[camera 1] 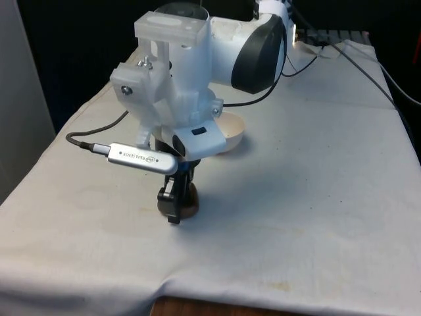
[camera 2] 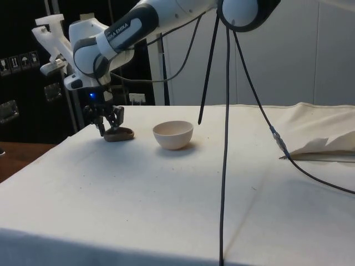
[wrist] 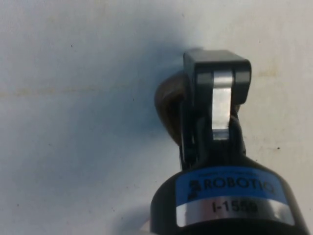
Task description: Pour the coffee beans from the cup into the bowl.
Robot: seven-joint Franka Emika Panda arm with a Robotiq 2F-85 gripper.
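Note:
A small brown cup rests low on the white cloth near the table's front, left of centre in the front view. My black gripper points down at it, and its fingers are closing on the cup's wall. From the side, the gripper sits at the end of the cup farther from the bowl. In the wrist view the two fingers stand close together at the gripper, with the brown cup beside them. A cream bowl stands a short way beyond the cup, and its rim shows behind the arm. I cannot see what either holds.
A black cable hangs from the arm down across the table in the side view. Another cable trails over the cloth at the front view's left. A rumpled fold of cloth lies at the side view's right.

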